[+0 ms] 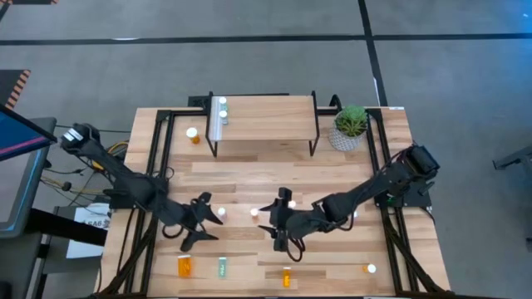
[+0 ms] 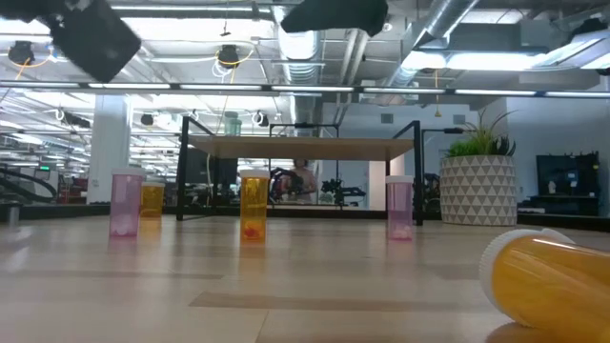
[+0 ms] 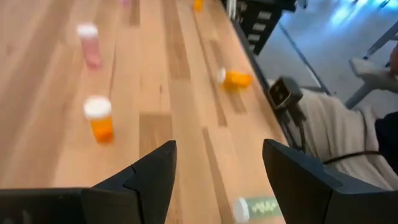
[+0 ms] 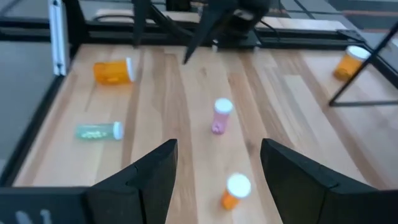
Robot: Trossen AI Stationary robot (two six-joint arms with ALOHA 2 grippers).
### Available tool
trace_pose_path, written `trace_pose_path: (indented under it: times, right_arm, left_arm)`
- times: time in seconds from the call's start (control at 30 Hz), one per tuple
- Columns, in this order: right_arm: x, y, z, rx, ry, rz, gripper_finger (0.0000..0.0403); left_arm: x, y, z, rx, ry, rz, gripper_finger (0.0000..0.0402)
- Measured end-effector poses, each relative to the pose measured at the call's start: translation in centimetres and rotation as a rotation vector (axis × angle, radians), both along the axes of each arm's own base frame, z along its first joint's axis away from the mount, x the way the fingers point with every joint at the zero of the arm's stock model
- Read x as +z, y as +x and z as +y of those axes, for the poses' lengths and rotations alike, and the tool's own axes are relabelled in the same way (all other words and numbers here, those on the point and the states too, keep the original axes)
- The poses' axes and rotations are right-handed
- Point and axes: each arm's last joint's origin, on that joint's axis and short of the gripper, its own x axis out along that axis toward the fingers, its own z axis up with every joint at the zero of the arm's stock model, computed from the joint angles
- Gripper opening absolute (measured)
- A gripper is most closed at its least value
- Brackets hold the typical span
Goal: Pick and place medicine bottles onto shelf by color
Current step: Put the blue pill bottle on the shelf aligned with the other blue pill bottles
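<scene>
My left gripper point(image 1: 202, 223) and right gripper point(image 1: 278, 226) hang empty over the table's point(image 1: 249, 170) middle, jaws spread. Two bottles point(image 1: 222, 109) stand on the shelf point(image 1: 266, 120) at the far edge; orange point(image 1: 184, 267), green point(image 1: 222, 267) bottles lie along the near edge.

shelf point(image 1: 266, 116): two bottles point(image 1: 222, 109) on left end | other bottles point(image 1: 184, 267) scattered on table

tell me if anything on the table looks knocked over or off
Two bottles lie on their sides near the table's front left edge: an orange bottle and a green bottle. Another orange bottle lies on its side near the front middle. The other bottles in view stand upright. Both grippers, left and right, are open and empty.
</scene>
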Motion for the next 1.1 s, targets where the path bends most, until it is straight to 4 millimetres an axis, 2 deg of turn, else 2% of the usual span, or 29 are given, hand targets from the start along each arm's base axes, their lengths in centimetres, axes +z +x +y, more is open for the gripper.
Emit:
trace_pose_path:
  times: [0.17,0.4,0.7,0.97,1.1]
  right_arm:
    - [-0.4,-0.3,-0.1,-0.033,0.005,0.039,0.0255]
    - [-0.9,-0.3,-0.8,-0.037,-0.030,0.098,0.0255]
    - [-0.7,0.6,-2.6,-0.010,-0.004,0.098,0.0255]
    - [-0.4,0.0,-0.4,0.015,0.056,0.051,0.0255]
    - [0.1,-0.3,0.9,0.023,0.079,-0.011,0.0255]
  left_arm:
    - [-1.2,0.6,-0.3,0.024,0.007,0.060,0.0226]
    - [-1.6,0.9,-0.1,0.098,-0.069,0.107,0.0226]
    - [-1.9,-0.9,-2.0,0.211,-0.220,0.180,0.0226]
    - [-1.8,-3.2,-4.3,0.228,-0.307,0.172,0.0226]
    - [-2.0,-3.5,-4.7,0.233,-0.311,0.172,0.0220]
